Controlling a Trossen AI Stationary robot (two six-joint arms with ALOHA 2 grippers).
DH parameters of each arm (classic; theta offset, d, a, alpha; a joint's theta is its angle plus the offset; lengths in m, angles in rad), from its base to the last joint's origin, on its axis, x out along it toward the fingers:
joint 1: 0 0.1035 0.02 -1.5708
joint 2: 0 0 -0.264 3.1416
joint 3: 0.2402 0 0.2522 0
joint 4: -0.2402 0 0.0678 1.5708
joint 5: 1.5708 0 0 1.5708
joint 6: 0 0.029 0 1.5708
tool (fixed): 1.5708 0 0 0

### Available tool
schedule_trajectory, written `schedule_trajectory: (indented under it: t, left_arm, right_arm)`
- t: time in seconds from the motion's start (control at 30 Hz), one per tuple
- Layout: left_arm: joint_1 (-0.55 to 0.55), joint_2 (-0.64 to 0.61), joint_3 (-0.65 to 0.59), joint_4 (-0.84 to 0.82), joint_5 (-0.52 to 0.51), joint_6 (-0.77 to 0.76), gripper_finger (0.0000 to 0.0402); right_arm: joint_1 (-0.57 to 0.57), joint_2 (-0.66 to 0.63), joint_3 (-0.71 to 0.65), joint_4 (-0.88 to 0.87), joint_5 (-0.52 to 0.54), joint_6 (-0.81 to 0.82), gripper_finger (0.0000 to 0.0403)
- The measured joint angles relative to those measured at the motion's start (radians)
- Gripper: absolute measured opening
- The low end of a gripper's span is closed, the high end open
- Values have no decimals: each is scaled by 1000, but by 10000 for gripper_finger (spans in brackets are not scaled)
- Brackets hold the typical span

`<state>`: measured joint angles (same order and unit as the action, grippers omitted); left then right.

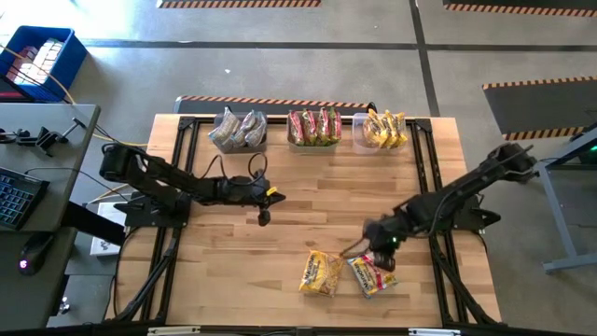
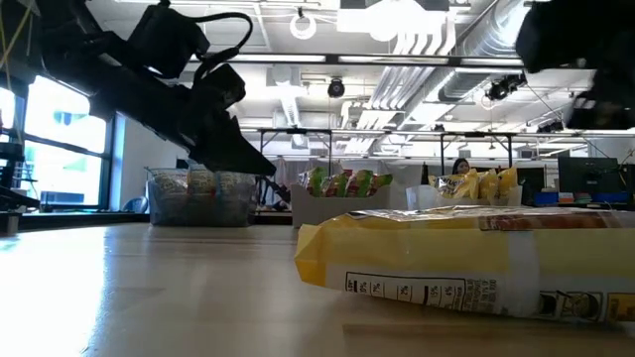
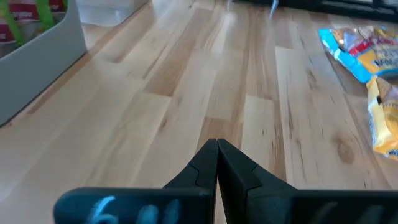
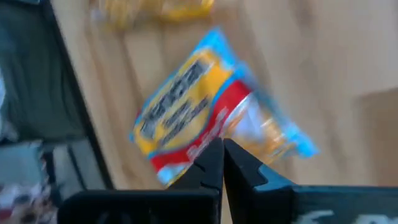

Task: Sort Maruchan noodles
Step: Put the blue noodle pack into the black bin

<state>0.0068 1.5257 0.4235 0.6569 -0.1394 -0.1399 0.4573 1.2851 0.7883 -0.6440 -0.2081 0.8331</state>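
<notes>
Silvery, green, yellow packets (image 1: pixel 313 127) fill three bins (image 1: pixel 358 120).

High cam is looking straight down on whole table (image 1: pixel 233 243). Low cam is sitting at tabletop level, very near a yellow packet (image 2: pixel 466 258), facing the bins (image 2: pixel 198 196). Both wrist cams are looking past own fingers onto the wood; right one and high cam are sharing the blue-edged packet (image 4: pixel 211 118).

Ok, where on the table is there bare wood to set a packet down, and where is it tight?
Bare wood runs between the row of three bins at the far edge and the two loose packets near the front, beside the shut left gripper. The front left corner is free too. It is crowded around the right gripper, shut over the blue-edged packet.
</notes>
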Motion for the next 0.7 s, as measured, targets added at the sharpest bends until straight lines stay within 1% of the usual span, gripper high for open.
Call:
schedule_trajectory:
  t: [0.17, 0.33, 0.43, 0.5, 0.7]
  left_arm:
    - [2, -4, 0, 0, 0, -28, 0]
    - [2, -4, 0, 0, 0, -49, 0]
    - [1, -4, 0, 0, 1, -64, 0]
    - [0, -4, 0, -1, 2, -66, 0]
    - [0, -4, 0, -1, 3, -67, 0]
  right_arm:
    - [74, 93, 0, 21, -100, 39, 0]
    - [75, 200, 0, 27, -112, -1, 0]
    - [56, 233, 5, 12, -115, -3, 0]
    - [43, 238, 6, 2, -101, -5, 0]
    - [-30, 235, 6, -3, 24, -96, 0]
